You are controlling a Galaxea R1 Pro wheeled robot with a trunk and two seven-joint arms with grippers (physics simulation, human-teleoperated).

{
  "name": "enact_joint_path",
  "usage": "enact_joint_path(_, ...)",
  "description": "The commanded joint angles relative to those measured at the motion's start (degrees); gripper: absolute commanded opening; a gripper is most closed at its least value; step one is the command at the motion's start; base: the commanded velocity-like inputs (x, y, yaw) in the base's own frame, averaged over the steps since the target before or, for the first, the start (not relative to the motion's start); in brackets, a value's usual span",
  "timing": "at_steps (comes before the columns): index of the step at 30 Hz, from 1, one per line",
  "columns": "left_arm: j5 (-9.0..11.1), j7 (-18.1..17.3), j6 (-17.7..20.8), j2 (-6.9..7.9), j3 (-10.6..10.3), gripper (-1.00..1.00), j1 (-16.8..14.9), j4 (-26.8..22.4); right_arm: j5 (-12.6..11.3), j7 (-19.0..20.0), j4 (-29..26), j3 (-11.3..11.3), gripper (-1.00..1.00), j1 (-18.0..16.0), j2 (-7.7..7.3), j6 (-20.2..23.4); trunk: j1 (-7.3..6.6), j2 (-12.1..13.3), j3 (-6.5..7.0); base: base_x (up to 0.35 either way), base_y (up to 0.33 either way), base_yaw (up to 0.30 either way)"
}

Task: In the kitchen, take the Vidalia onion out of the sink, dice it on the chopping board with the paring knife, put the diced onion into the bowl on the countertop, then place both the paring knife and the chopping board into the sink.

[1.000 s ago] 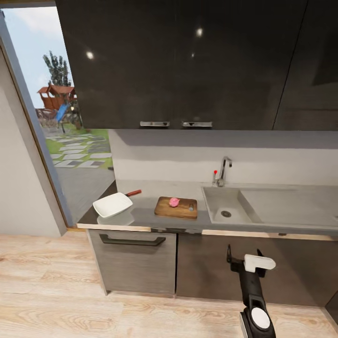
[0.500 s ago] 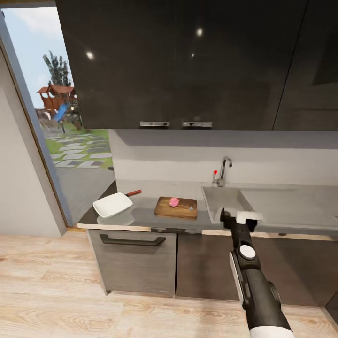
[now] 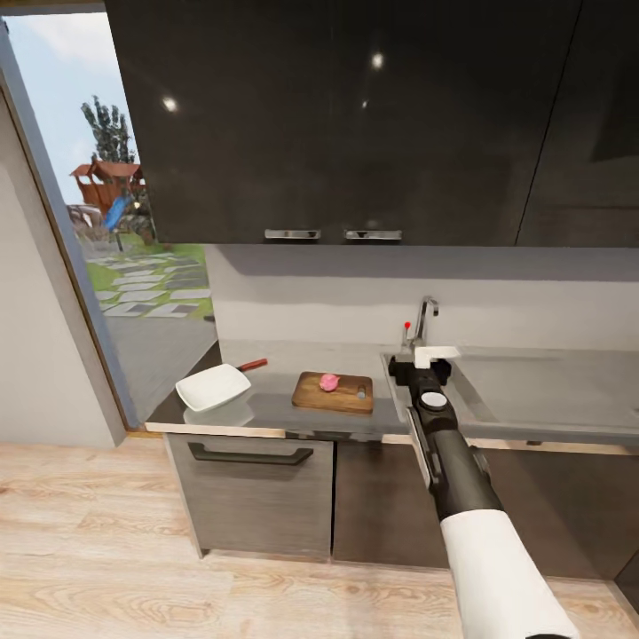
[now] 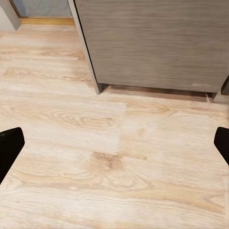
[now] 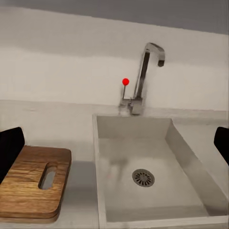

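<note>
Two dark fingertips of the right gripper [image 5: 114, 143] stand wide apart, holding nothing, raised over the sink [image 5: 157, 167], whose basin lies bare down to the drain. Left gripper [image 4: 114, 143] hangs low over the floor, jaws likewise apart. On the chopping board [image 3: 334, 392] sits the onion [image 3: 329, 382]; the paring knife [image 3: 252, 364] lies behind the bowl [image 3: 213, 387]. Fetching looks done; dicing comes next, so the knife needs reaching first.

The right end effector [image 3: 424, 358] hides most of the sink [image 3: 461, 395] basin behind it in the head view. In the right wrist view, the chopping board [image 5: 33, 183] beside it is cut off by the edge.
</note>
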Motion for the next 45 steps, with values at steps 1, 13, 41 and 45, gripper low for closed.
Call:
enact_joint_path(1, 0.32, 0.42, -0.11, 0.06, -0.34, 1.00, 0.01, -0.02, 0.48, 0.04, 3.52, 0.13, 1.00, -2.86, 0.05, 0.53, 0.02, -0.05, -0.02, 0.000, 0.000, 0.000)
enact_joint_path(13, 0.32, 0.42, -0.11, 0.03, -0.35, 1.00, 0.01, 0.00, 0.25, 0.22, 27.33, 0.39, 1.00, -20.83, 0.05, 0.78, 0.02, -0.05, -0.02, 0.000, 0.000, 0.000)
enact_joint_path(41, 0.32, 0.42, -0.09, 0.02, -0.40, 1.00, 0.01, 0.14, -0.65, 21.70, 31.25, 0.83, 1.00, -22.81, 0.05, 0.91, 0.02, -0.05, -0.02, 0.250, 0.099, 0.000)
enact_joint_path(45, 0.32, 0.42, -0.10, 0.02, -0.40, 1.00, 0.01, 0.15, -0.58, 22.19, 32.51, 0.84, 1.00, -22.79, 0.05, 0.91, 0.02, -0.05, -0.02, 0.295, 0.203, 0.000)
